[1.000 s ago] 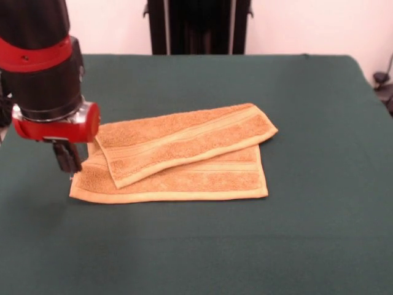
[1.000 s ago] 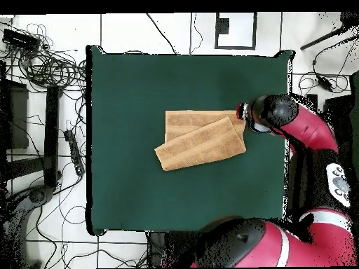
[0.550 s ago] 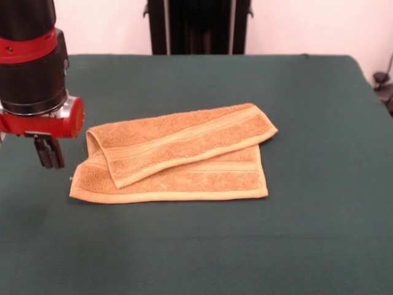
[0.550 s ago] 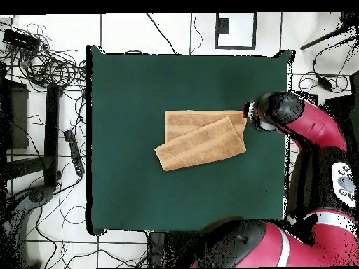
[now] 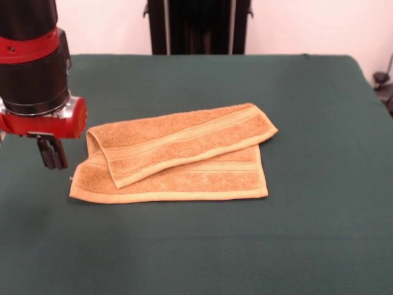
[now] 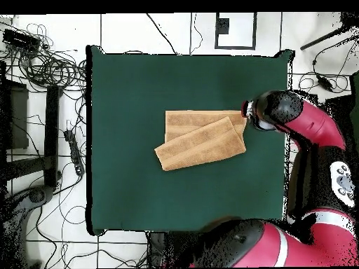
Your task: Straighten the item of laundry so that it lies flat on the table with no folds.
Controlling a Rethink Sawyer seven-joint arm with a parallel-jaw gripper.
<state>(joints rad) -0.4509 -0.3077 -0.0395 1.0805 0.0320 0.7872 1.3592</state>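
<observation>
While the towel [image 5: 178,153] lies folded near the middle of the table [image 5: 307,233], the task stands unfinished: an upper layer crosses the lower one at a slant, its folded end at the side where the gripper [image 5: 52,153] hangs. In the overhead view the same skewed top layer shows, overrunning the lower layer's short edge.

Gripper: clear of the cloth, raised just off the towel's folded end, holding nothing. Fingers appear as a dark narrow pair close together; they are closed.

Risks, as I judge them:
- A pinch at the folded end could take both layers at once. Cause: the layers lie tight together there. The whole towel would then drag and not unfold.
- A descent beside the edge, not on it, could close on bare table cloth or nudge the towel sideways.
- A pull on the top layer in line with its slant could leave the towel skewed or bunch the lower layer, since terry tends to cling to terry.
- A lift too low could roll the top layer into a fresh crease.

Containers: none in either view. Nothing rests on the table but the towel.
</observation>
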